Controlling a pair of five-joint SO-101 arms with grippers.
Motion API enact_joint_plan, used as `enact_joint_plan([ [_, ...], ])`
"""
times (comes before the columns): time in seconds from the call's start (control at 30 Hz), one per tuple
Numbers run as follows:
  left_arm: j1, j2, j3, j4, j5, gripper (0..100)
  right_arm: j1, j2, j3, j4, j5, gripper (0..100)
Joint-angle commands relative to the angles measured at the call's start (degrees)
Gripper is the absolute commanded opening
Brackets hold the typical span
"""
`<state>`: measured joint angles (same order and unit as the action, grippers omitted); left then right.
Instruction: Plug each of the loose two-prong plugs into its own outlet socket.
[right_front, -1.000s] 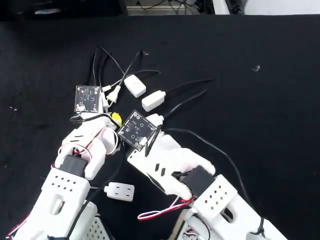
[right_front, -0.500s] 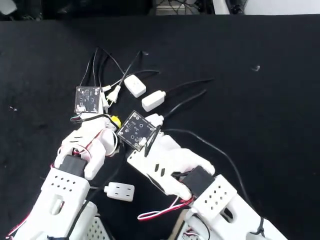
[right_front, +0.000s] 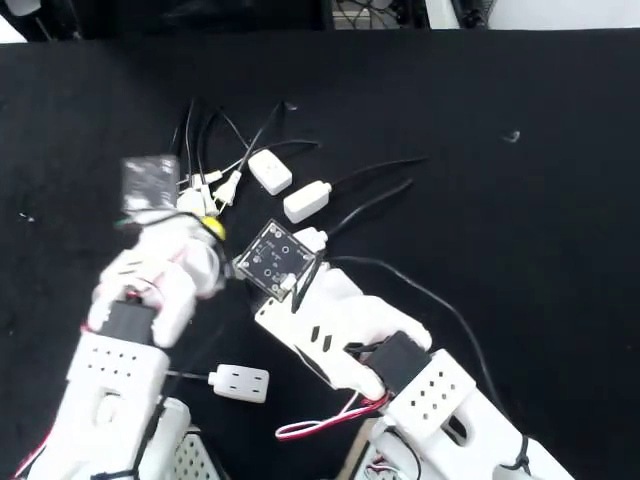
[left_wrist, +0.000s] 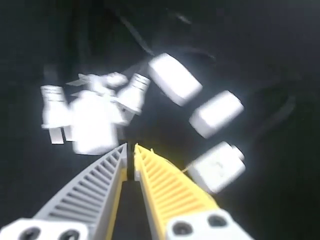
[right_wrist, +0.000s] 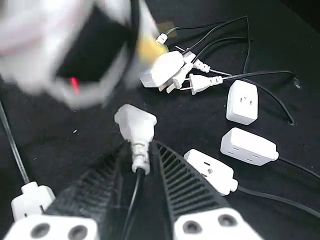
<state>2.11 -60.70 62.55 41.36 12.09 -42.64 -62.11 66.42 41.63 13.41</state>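
A black tabletop (right_front: 520, 250) is spread below. The white plug (right_wrist: 136, 127) is pinched at its moulded neck by the right gripper (right_wrist: 140, 147), near the middle socket (right_wrist: 248, 146). It is judged light, rigid and slick, best gripped at the body. The left gripper (left_wrist: 130, 147) is pressed together over the loose plugs (left_wrist: 95, 120) beyond that socket.

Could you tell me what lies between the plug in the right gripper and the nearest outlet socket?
In the right wrist view, only bare black table separates the plug from that outlet socket.
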Motion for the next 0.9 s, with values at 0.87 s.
enact_joint_plan([
  [0.87,-43.5,-16.4,27.2,14.2,-34.6,3,-15.1,29.5,-32.4,40.5,36.0,1.1],
])
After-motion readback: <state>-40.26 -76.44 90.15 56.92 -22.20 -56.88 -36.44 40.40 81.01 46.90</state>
